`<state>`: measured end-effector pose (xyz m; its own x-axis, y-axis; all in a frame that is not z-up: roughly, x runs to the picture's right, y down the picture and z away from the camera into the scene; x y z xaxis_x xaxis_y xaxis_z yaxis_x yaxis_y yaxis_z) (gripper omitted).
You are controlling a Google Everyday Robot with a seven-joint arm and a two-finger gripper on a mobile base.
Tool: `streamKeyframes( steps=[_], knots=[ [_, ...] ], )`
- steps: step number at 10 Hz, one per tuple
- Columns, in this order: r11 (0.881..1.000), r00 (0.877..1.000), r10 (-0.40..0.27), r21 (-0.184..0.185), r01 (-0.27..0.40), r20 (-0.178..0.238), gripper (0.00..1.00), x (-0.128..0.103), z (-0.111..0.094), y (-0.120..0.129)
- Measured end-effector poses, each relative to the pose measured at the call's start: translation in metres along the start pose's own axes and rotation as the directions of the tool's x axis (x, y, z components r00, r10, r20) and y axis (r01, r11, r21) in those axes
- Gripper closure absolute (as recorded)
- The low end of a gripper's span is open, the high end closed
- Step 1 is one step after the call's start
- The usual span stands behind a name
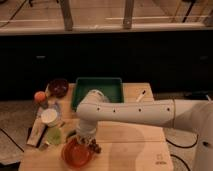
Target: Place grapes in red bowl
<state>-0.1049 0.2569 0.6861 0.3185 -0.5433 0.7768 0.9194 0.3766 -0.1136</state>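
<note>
Far to the left of the end effector (88,141) sit one orange fruit (40,96) and one white cup (49,116), with one dark maroon bowl (58,87) behind them. Just below and left of the end effector is the single red bowl (73,155), on the worktop (131,150). The end effector hangs over the bowl's right rim; whether it is clamped or apart cannot be told. One bunch of grapes (94,147) sits right beneath it, at that rim. The bunch looks light, soft and easily bruised, so a gentle hold around the cluster or by its stem seems best. Behind, slightly right, stands one green tray (98,88).
</note>
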Motion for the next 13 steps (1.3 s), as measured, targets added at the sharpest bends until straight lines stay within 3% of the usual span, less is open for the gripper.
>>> streamKeyframes(
  steps=[13],
  knots=[
    [1.0,1.0,-0.023,0.004,0.023,0.008,0.81,0.0027,-0.0013,0.0041]
  ],
)
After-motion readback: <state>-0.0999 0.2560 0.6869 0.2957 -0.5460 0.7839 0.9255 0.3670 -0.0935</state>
